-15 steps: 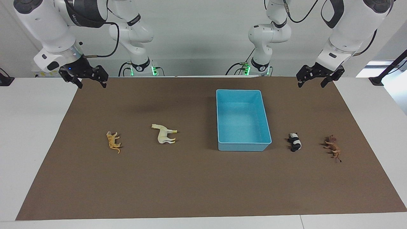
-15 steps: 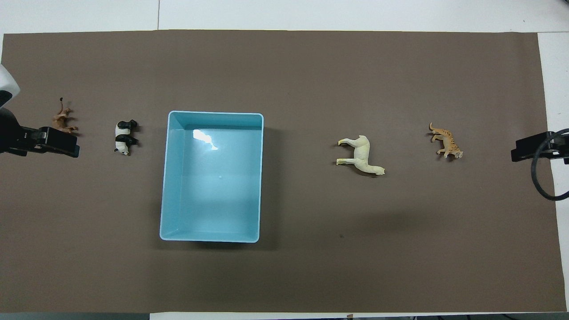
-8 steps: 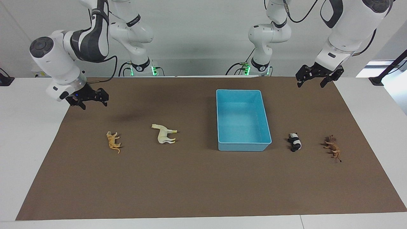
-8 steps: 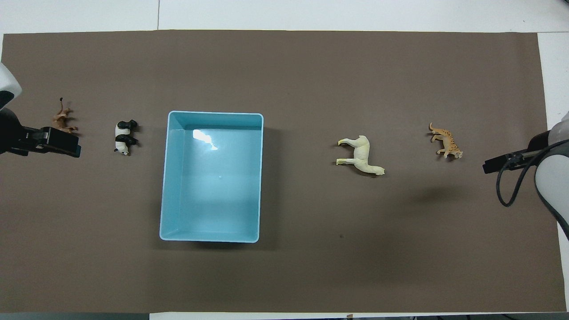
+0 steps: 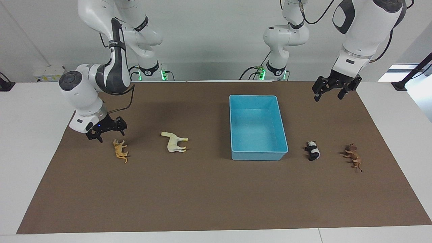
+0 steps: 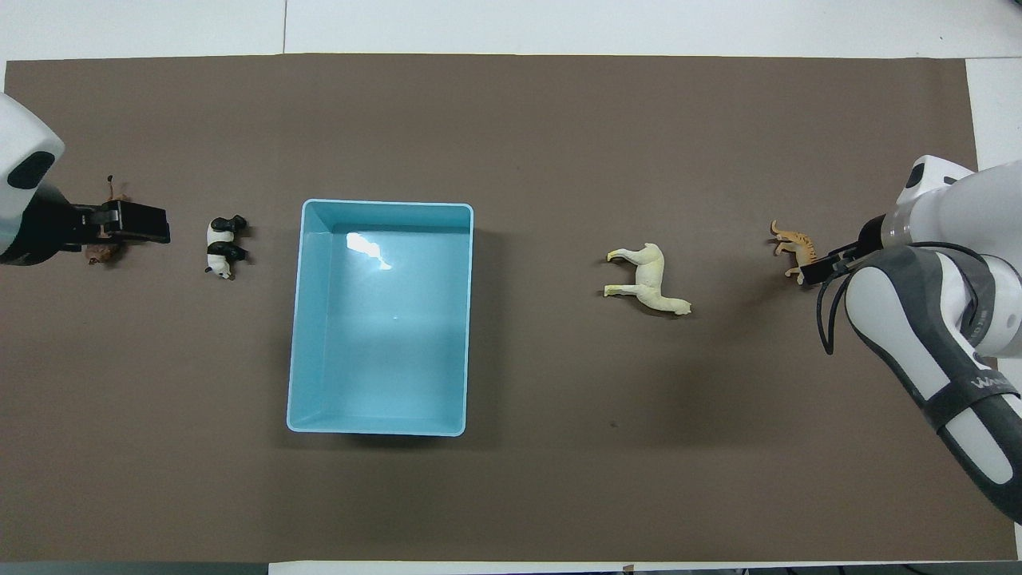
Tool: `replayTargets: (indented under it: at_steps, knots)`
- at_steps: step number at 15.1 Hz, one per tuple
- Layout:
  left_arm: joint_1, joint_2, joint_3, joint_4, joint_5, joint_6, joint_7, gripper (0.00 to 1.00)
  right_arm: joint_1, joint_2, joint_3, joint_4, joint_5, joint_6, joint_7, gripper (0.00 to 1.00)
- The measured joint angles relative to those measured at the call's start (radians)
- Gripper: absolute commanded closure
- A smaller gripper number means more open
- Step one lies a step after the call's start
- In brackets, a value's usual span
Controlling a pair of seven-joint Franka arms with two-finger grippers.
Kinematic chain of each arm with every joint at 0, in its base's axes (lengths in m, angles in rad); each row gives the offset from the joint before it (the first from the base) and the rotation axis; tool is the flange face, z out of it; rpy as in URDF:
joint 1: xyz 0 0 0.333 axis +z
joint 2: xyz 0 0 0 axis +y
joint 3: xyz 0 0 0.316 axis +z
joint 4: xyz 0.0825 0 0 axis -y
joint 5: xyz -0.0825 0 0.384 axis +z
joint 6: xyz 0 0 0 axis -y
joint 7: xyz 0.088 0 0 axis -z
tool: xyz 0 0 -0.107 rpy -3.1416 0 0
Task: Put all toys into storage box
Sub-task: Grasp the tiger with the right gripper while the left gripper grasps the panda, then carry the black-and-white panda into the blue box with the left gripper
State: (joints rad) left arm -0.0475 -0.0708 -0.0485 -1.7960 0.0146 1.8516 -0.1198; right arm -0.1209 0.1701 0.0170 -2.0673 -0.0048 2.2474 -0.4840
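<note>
Toys lay on the bench outside the blue storage box [image 5: 258, 148]: horse [image 5: 174, 142] and tiger [image 5: 119, 150] at its 9 o'clock in the facing view, panda [image 5: 313, 150] and lion [image 5: 353, 157] at 3. My right tool [image 5: 108, 132] hung open just above the tiger; my left tool [image 5: 332, 89] hung open at the box's 2 o'clock.

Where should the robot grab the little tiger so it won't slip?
Probably around the tiger's belly, coming straight down from above. It lies flat on its side on the brown mat, so its back and belly edges face sideways for the fingers; legs and tail look too thin. The right end effector, open, is just beside it.
</note>
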Motion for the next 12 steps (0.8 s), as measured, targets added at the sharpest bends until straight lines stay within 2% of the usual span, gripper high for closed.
replayTargets:
  at_steps: [2,4,6,9,12]
  knots:
    - [0.001,0.010,0.003,-0.063,0.000,0.088,-0.003,0.00,0.000,0.022,0.000,0.000,0.000,0.020,-0.023,0.00]
    - [0.002,0.054,0.006,-0.098,0.001,0.151,0.002,0.00,0.010,0.051,0.000,0.000,0.000,0.050,-0.032,0.00]
    - [0.006,0.130,0.008,-0.131,0.004,0.258,0.016,0.00,0.032,0.085,0.001,0.001,0.000,0.078,-0.033,0.00]
    - [0.043,0.254,0.013,-0.221,0.060,0.540,0.048,0.00,0.045,0.124,0.000,0.002,0.000,0.114,-0.032,0.00]
    - [0.087,0.339,0.015,-0.239,0.082,0.647,0.075,0.00,0.031,0.129,-0.003,0.004,0.000,0.114,-0.032,0.00]
